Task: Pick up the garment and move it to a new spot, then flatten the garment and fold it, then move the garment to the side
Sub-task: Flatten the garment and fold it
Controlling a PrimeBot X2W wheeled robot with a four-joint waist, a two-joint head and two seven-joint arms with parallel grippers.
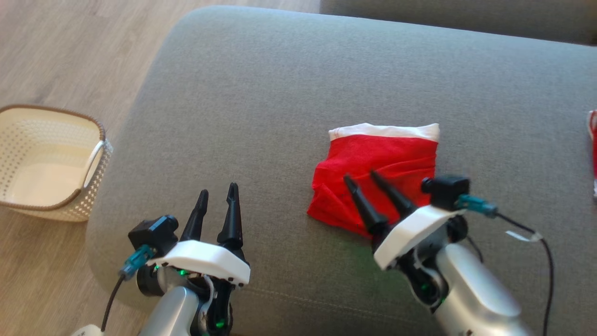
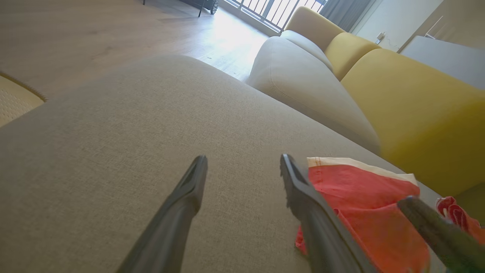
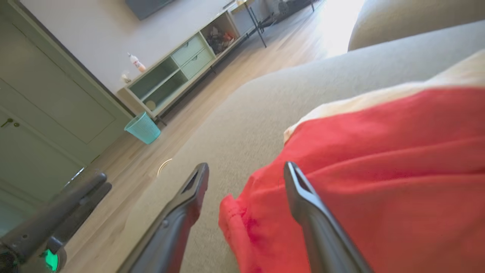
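Note:
The garment (image 1: 378, 175) is a red piece with a white band along its far edge, lying folded into a rough square on the grey sofa cushion (image 1: 261, 107). My right gripper (image 1: 361, 176) hovers open over the garment's near left part, nothing between its fingers. In the right wrist view the red garment (image 3: 379, 170) spreads under the open right gripper (image 3: 246, 170), its left edge between the two fingers. My left gripper (image 1: 218, 190) is open over bare cushion, well left of the garment. The left wrist view has the open left gripper (image 2: 242, 161) with the garment (image 2: 363, 197) at its right.
A cream perforated basket (image 1: 46, 161) stands on the wooden floor left of the cushion. Another red and white item (image 1: 592, 154) lies at the cushion's far right edge. Yellow sofa cushions (image 2: 416, 106) rise behind. A teal bin (image 3: 143, 128) and a low shelf unit (image 3: 182, 72) stand across the room.

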